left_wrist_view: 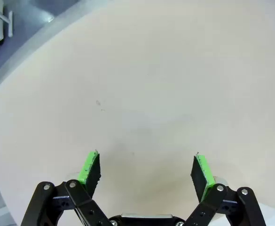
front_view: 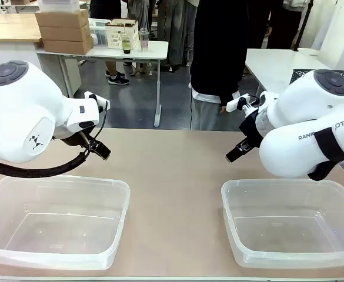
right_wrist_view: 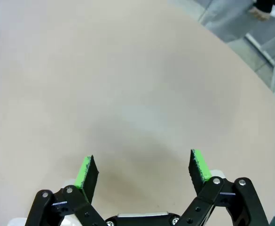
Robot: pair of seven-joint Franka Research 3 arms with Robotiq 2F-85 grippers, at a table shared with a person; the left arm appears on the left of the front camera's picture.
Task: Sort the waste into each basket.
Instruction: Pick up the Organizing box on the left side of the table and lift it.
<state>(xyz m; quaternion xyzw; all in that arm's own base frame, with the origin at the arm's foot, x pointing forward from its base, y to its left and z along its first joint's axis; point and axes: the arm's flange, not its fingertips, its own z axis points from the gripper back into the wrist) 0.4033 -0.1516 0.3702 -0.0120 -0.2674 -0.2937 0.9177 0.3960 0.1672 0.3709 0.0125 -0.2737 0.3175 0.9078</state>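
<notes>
Right, along the table's (front_view: pixel 177 170) near edge sit two clear tubs, left tub (front_view: pixel 60 180) and right tub (front_view: pixel 277 183). Just beyond, left gripper (left_wrist_view: pixel 146 157) and right gripper (right_wrist_view: pixel 142 157) hover over bare tabletop, jaws spread wide. A person (front_view: pixel 219 59) stands at the far edge.

A pale beige bench (front_view: pixel 172 158) spreads across the foreground, with grey floor (front_view: pixel 130 100) beyond it. At the far left, a white table (front_view: pixel 130 50) carries stacked cardboard boxes (front_view: pixel 63 29) and a white crate (front_view: pixel 116 35). A second table (front_view: pixel 277 61), also white, stands at the right.
</notes>
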